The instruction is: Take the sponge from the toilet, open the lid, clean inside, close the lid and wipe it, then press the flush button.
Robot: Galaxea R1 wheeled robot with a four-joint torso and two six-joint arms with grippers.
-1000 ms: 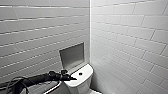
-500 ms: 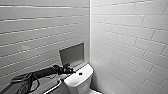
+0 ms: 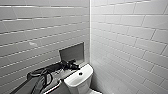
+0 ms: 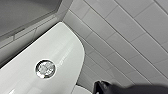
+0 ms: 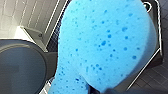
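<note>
The left gripper hangs over the toilet tank, near the flush button but not touching it. It is closed. The right gripper pinches the blue sponge up off the floor.

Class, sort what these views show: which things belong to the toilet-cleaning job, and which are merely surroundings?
Belong to the job:
- sponge
- toilet
- flush button

Merely surroundings:
- tiled walls
- grey wall panel
</note>
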